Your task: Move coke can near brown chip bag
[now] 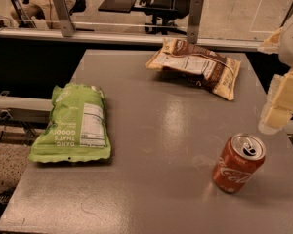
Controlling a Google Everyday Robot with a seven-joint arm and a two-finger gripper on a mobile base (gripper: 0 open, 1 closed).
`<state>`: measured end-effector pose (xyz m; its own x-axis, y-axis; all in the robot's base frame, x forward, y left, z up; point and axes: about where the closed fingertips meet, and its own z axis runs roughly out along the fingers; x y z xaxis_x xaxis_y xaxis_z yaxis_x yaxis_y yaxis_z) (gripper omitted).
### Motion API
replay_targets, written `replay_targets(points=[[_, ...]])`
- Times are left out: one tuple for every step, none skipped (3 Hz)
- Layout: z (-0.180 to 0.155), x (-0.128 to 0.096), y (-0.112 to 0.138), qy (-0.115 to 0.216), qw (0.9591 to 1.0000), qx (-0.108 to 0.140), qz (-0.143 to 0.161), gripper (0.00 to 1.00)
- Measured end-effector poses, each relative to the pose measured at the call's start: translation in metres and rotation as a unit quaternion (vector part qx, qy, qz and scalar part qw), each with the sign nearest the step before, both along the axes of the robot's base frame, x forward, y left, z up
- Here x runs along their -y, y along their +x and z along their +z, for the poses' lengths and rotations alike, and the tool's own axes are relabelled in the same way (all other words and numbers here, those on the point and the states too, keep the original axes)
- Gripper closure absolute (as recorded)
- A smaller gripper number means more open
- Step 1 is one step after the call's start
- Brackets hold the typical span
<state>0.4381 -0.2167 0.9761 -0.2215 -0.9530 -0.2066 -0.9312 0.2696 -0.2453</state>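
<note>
While the pincer (277, 115) hovers far right, the coke can (238, 164) stands below-left.

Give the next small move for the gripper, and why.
Probably ease the gripper down and to the left, toward the coke can, to line up a grasp. The gripper hovers just above and to the right of the can without touching it. The can stands upright near the front right of the table, well apart from the brown chip bag on the far side.
</note>
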Motion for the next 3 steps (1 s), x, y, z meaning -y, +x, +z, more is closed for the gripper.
replay_targets(points=[[0.0,0.0,0.0,0.0,1.0,0.0,0.0,0.0],[0.0,-0.001,-0.004,0.008,0.9999,0.006,0.007,0.0],[-0.012,0.002,-0.016,0.041,0.9987,-0.01,0.027,0.0]])
